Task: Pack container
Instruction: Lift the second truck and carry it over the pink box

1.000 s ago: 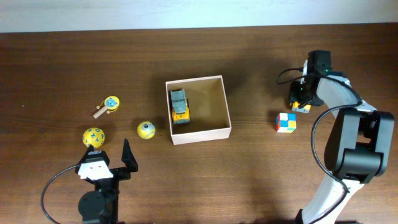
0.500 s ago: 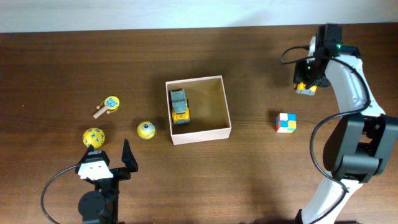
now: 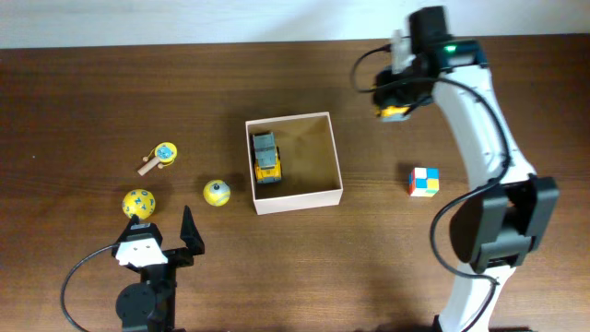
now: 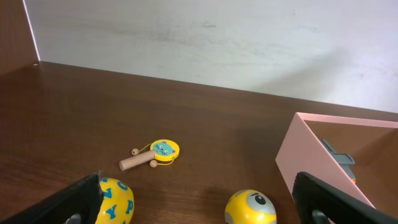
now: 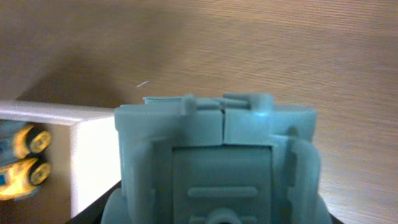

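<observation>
The right end effector (image 3: 396, 100) is gripping a toy (image 3: 394, 112) near the box (image 3: 297, 203) while the left end effector (image 3: 164, 235) is gaping open.

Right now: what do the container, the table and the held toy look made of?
Container: likely cardboard, matte, thin whitish walls, tan inside.
Table: wood or wood-look laminate, dark grain, slight sheen.
Toy: seemingly moulded plastic, smooth blue-grey panels with seams.

Wooden table (image 3: 83, 92), container (image 3: 300, 204), lettered yellow ball (image 3: 138, 203), smaller yellow ball (image 3: 216, 193), rattle (image 3: 159, 157), colour cube (image 3: 424, 181)
</observation>
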Available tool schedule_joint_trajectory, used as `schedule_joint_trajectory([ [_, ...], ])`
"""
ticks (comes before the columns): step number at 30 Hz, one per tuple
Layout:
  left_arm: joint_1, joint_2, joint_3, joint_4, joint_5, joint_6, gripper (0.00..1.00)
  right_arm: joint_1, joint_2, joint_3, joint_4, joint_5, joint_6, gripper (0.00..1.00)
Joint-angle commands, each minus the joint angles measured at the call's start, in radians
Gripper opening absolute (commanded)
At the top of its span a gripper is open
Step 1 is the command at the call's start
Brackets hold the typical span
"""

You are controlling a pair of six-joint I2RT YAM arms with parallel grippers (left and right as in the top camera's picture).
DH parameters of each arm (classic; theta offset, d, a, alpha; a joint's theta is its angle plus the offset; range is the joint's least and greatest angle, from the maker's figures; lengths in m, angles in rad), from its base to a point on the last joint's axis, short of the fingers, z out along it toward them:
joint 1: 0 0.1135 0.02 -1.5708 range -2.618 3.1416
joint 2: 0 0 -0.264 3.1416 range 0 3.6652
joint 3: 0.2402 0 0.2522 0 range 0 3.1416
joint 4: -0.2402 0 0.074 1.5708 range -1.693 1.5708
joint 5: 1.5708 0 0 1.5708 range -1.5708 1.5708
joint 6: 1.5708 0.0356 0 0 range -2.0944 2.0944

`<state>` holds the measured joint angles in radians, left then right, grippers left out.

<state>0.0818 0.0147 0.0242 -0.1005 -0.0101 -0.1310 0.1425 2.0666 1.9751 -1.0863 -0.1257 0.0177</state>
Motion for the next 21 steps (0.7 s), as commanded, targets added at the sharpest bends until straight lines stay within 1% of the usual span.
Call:
schedule_joint_trajectory([
  [1,0.006,-0.008,-0.007,0.003,0.014,0.016,0.99,0.101,-0.003,0.026,-0.026,-0.029,-0.011,0.52],
  [9,0.006,-0.008,-0.007,0.003,0.014,0.016,0.99,0.269,-0.003,0.025,-0.034,-0.029,-0.008,0.52],
  [14,0.006,-0.008,-0.007,0.003,0.014,0.016,0.99,0.337,-0.003,0.025,-0.033,-0.019,0.051,0.52],
  [18,0.006,-0.008,-0.007,0.003,0.014,0.016,0.99,0.381,-0.003,0.024,-0.033,0.052,0.137,0.52],
  [21,0.006,-0.008,-0.007,0.003,0.014,0.016,0.99,0.399,0.001,0.024,-0.033,0.068,0.178,0.52],
])
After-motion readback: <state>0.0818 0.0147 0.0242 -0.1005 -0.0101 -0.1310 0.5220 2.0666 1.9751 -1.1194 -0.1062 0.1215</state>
